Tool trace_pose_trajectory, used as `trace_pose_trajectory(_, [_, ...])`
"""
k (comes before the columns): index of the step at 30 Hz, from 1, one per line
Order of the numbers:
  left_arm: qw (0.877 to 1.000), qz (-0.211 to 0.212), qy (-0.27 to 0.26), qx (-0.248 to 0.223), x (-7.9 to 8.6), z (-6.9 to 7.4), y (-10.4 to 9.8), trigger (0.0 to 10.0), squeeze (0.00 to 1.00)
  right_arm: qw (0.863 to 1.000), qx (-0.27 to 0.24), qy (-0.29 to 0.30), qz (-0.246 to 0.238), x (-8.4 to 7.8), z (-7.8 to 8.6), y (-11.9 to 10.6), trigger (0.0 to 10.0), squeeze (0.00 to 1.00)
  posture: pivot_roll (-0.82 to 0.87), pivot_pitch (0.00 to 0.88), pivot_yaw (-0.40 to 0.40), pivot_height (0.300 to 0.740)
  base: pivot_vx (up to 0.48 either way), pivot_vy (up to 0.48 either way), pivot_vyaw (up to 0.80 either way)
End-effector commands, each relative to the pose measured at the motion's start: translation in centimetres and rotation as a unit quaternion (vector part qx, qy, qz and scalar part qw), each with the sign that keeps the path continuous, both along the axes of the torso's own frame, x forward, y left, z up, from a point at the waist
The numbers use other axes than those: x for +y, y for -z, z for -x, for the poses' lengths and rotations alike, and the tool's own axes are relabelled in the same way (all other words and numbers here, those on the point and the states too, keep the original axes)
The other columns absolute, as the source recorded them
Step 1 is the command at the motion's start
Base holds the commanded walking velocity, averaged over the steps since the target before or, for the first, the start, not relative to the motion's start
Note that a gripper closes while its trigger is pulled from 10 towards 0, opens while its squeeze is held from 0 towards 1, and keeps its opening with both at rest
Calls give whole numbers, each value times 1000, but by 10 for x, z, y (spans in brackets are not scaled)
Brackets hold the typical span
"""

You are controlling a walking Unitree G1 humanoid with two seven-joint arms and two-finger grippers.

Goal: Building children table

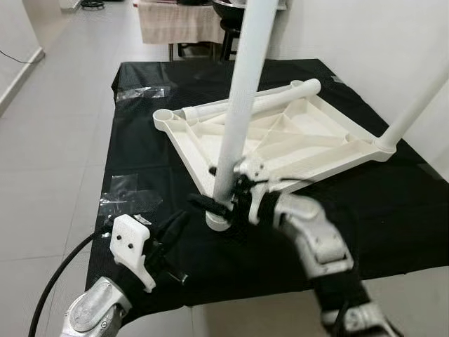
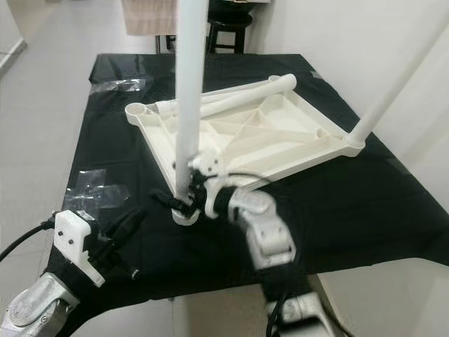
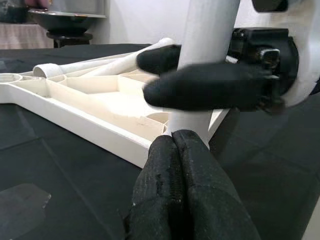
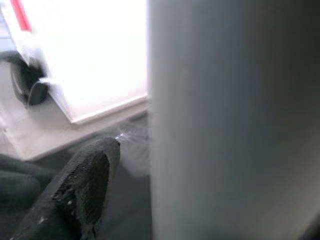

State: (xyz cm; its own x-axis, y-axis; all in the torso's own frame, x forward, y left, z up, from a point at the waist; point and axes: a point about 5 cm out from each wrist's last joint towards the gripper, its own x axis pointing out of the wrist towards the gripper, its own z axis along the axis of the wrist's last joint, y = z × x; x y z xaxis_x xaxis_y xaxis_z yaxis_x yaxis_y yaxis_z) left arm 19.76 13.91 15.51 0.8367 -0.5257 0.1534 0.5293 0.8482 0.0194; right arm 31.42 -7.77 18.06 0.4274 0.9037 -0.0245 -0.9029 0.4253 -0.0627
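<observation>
Nearest the robot, the left end effector (image 1: 174, 226) hovers low over the black cloth (image 1: 140, 161), its two black fingers (image 3: 182, 190) pressed together with nothing between them, tips aimed at the base of the upright leg. Its white wrist housing (image 1: 130, 247) and a black cable (image 1: 59, 270) trail back toward the body.

Just beyond, the right end effector (image 1: 223, 205) has its fingers open around the upright white leg (image 1: 242, 105) near its lower end, one black finger on either side of the tube; in the left wrist view those fingers (image 3: 200, 92) flank the tube just above where it meets the corner socket (image 1: 218, 221). The leg stands nearly vertical, leaning slightly to the right as it rises out of the picture.

The children's table top (image 1: 280, 137), cream plastic with ribs showing, lies upside down on the cloth, its near corner resting under the leg. A second leg (image 1: 414, 105) stands in the right-hand corner socket and slants up to the right. A third leg (image 1: 259, 102) lies flat along the far edge, beside an open round socket (image 1: 163, 116) at the left corner.

Two clear plastic wrappers (image 1: 130, 200) lie on the cloth to the left, one near, one far. No writing or label can be read anywhere.

Farther back stand a dark stool (image 1: 228, 28) and a beige draped cloth (image 1: 179, 21) on the pale tiled floor (image 1: 56, 140).
</observation>
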Motion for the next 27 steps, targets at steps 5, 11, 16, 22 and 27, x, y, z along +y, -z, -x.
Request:
trace_pose_trajectory(5, [1000,5,4,13,-4,-3,7,10000,0,992,11,-124,-1,-5,-25,-14,4235,0,135,60,-112,740,0,0,0])
trace_pose_trajectory(11, [1000,4,4,13,-5,-4,7,10000,0,988,28,-151,-8,-5,-32,-18,0,0,139,60,-110,740,0,0,0])
trace_pose_trajectory(16, [1000,5,4,15,-5,-2,7,10000,0,988,38,-151,-17,-9,-29,-14,0,0,131,71,-103,740,0,0,0])
trace_pose_trajectory(22, [1000,7,6,16,-4,0,6,10000,0,996,26,-90,-7,-13,-15,1,0,0,120,86,-109,740,0,0,0])
trace_pose_trajectory(27, [1000,9,5,16,-1,2,5,10000,0,974,81,209,-19,23,19,49,0,0,109,103,-93,740,0,0,0])
